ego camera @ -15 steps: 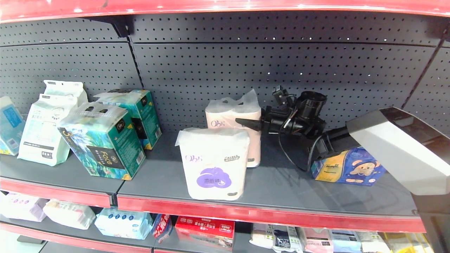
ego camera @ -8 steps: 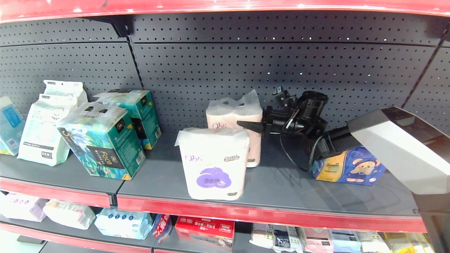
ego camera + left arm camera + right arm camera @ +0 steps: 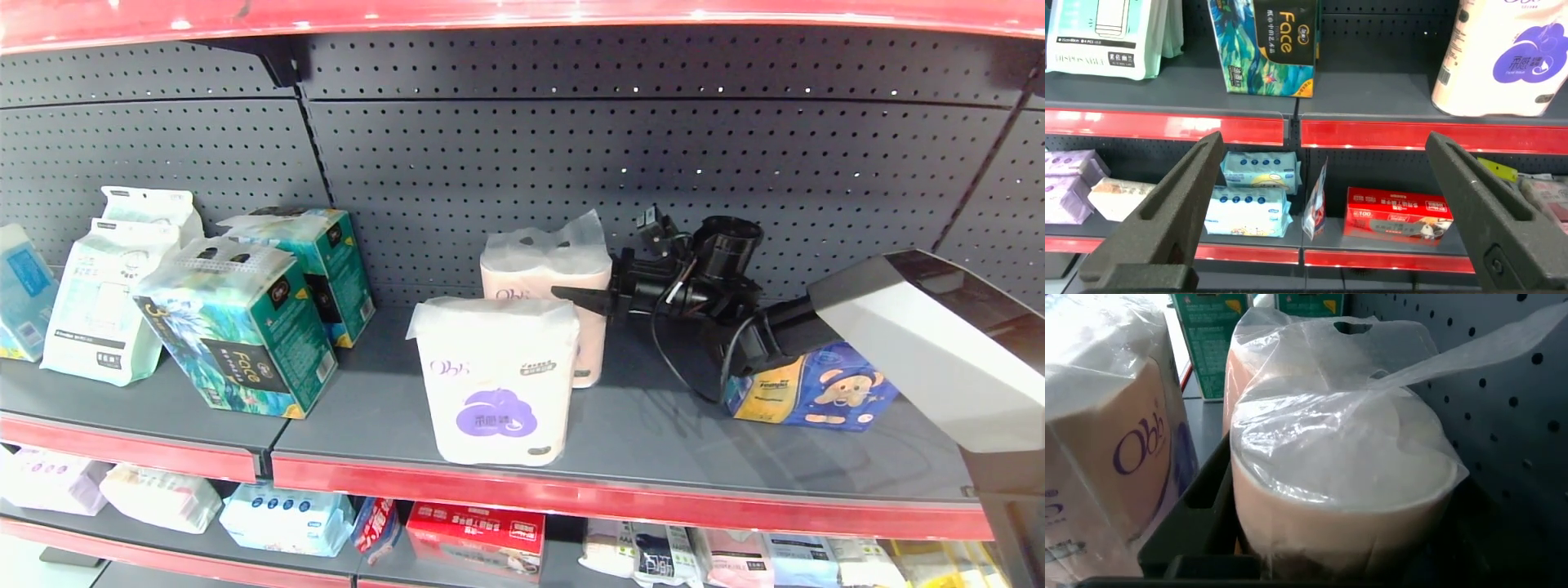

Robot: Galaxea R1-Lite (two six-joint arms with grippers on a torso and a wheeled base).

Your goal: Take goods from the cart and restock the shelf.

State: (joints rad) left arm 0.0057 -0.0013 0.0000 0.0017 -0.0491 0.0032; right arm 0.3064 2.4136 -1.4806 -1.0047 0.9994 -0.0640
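A pink toilet-paper pack [image 3: 543, 261] in clear wrap stands at the back of the grey shelf [image 3: 653, 441], against the pegboard. My right gripper [image 3: 571, 286] comes in from the right and is shut on it. One dark finger [image 3: 1196, 514] lies along the side of the pack [image 3: 1339, 474]. A white pack with a purple label [image 3: 494, 380] stands just in front, close to that finger. My left gripper [image 3: 1323, 212] hangs open and empty in front of the shelf's red edge [image 3: 1372, 135], below the white pack [image 3: 1503, 57].
Two green tissue boxes [image 3: 245, 327] and white bags [image 3: 106, 302] stand to the left. A blue pack with a bear [image 3: 816, 388] lies on the right under my right arm. The lower shelf holds a red box [image 3: 478, 535] and soft packs.
My right gripper and the pink pack have barely moved. The rest of the shelf is unchanged.
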